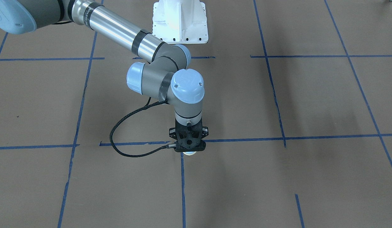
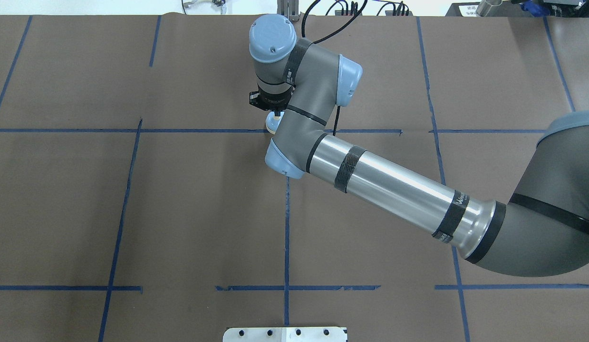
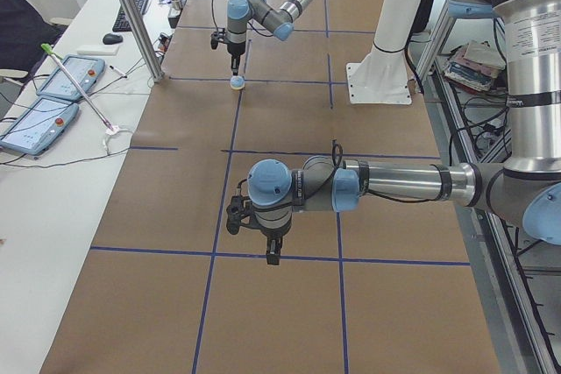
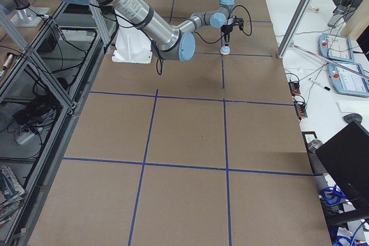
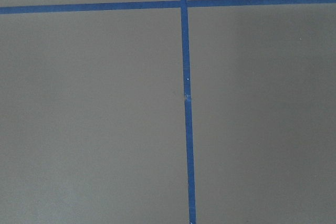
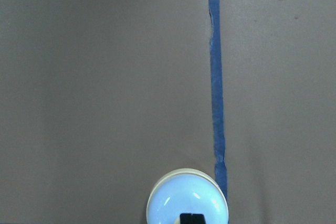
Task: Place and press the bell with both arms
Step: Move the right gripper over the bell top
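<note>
Overhead exterior, bell point(image 2: 270, 125) mostly behind right arm point(image 2: 394, 185)

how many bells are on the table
1. The bell sits on the table beside a blue tape line, directly under the right gripper. No other shows in any view.

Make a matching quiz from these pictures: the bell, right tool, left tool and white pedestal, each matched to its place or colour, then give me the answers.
1. bell
2. right tool
3. left tool
4. pedestal base

A. white, bolted down at the robot's side
B. light-blue dome beside a tape line
C. pointing down right over the bell's top
D. hanging far from the bell

Pairs: 1-B, 2-C, 3-D, 4-A
</note>
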You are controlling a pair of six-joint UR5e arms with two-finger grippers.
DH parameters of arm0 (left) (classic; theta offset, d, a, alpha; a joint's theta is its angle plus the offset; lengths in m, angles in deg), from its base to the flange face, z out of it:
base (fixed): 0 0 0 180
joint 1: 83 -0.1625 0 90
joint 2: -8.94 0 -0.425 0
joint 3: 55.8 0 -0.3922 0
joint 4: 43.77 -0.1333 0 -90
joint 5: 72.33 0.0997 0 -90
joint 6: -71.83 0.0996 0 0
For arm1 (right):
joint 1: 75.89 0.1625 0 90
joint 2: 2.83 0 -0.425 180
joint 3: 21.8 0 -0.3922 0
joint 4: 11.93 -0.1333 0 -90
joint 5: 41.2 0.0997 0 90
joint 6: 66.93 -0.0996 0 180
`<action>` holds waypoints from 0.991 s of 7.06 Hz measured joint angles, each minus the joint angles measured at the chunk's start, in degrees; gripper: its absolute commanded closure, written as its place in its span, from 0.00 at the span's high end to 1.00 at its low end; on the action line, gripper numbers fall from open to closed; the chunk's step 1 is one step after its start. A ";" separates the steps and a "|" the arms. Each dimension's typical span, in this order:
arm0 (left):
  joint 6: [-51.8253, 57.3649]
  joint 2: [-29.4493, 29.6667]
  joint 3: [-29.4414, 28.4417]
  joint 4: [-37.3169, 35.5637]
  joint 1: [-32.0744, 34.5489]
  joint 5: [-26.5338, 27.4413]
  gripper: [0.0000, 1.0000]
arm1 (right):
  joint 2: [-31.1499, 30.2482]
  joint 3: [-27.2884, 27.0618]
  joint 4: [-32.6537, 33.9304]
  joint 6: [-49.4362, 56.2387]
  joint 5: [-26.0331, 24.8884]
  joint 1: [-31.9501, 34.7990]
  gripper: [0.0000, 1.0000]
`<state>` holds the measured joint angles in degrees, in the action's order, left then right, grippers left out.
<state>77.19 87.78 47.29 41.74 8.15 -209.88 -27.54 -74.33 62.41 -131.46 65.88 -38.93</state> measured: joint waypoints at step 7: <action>-0.60 0.06 0.01 0.00 0.04 0.01 1.00 | 2.30 1.21 -0.74 -0.82 0.19 0.15 0.12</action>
<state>76.59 87.83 47.30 41.74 8.18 -209.86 -25.24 -73.13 61.67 -132.28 66.07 -38.78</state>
